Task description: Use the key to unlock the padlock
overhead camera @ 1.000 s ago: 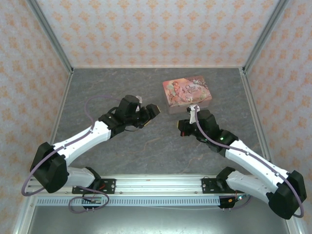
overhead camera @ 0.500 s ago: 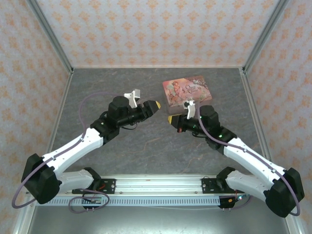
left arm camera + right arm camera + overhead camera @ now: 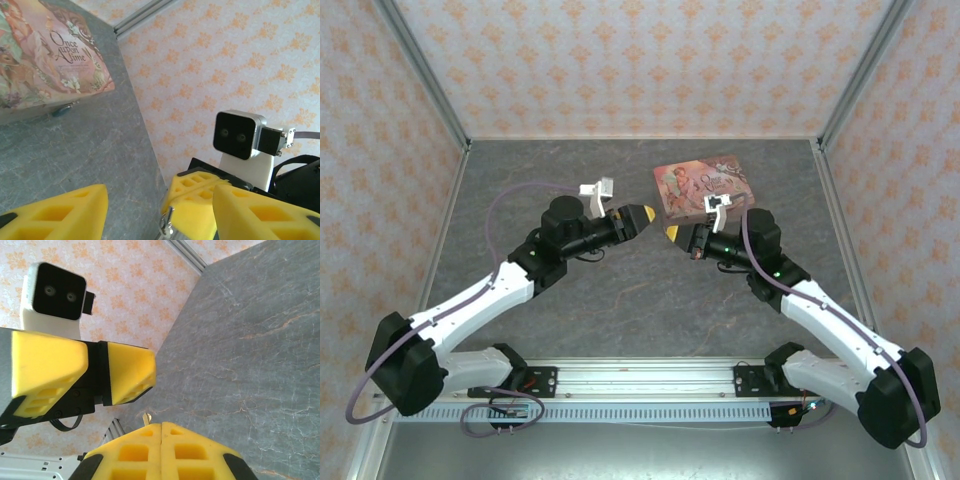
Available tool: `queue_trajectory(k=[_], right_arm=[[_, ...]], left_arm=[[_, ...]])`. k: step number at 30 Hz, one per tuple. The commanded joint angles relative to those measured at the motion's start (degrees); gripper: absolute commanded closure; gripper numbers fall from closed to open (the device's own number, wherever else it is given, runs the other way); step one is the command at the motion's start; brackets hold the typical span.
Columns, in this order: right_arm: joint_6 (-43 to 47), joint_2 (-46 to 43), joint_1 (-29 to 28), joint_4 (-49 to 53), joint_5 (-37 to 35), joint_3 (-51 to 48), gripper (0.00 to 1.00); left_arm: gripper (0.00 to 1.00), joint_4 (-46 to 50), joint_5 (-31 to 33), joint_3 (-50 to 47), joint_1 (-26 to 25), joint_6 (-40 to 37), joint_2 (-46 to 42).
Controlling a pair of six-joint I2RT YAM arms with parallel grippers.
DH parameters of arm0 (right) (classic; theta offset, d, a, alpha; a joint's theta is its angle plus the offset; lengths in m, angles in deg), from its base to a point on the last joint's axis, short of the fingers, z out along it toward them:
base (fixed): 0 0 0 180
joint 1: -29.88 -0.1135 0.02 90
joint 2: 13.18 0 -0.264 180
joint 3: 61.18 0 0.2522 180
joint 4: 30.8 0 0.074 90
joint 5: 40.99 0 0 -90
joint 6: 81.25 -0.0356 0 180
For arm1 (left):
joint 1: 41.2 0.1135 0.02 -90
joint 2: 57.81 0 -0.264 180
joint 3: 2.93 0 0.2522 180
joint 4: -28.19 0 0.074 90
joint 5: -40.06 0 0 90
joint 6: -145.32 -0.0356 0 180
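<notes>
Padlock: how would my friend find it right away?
Find the pink picture box towards the back of the table, just right of centre. On its near side sits the padlock, tiny and blue-teal, unlike the pink box and grey table.

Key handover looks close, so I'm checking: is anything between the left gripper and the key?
Nothing visible does. The key pokes out from the shut fingers of the right gripper. The open left gripper faces it across a gap of open air.

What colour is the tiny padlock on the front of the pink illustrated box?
Blue-teal. The tiny padlock shows best in the left wrist view.
</notes>
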State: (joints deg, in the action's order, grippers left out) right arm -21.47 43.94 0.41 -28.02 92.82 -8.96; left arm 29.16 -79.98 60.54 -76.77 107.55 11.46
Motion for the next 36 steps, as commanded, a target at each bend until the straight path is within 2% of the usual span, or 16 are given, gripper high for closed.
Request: queue_trajectory(k=[1,18,27,36], right_arm=[[0.6,0.4,-0.1,0.0,1.3,1.9,1.0],[1.0,0.9,-0.6,0.0,0.8,1.9,1.0],[0.6,1.0,-0.9,-0.4,-0.2,1.8,1.0],[1.4,0.1,-0.8,1.3,-2.7,1.9,0.99]], left_arm=[[0.43,2.5,-1.5,3.5,-1.6,-3.5,1.4],[0.56,4.5,1.6,4.3,-4.8,-3.0,5.5],[0.73,4.7,2.0,4.5,-5.2,-2.7,6.2],[0.99,7.2,3.6,5.3,-5.3,-4.4,5.4]])
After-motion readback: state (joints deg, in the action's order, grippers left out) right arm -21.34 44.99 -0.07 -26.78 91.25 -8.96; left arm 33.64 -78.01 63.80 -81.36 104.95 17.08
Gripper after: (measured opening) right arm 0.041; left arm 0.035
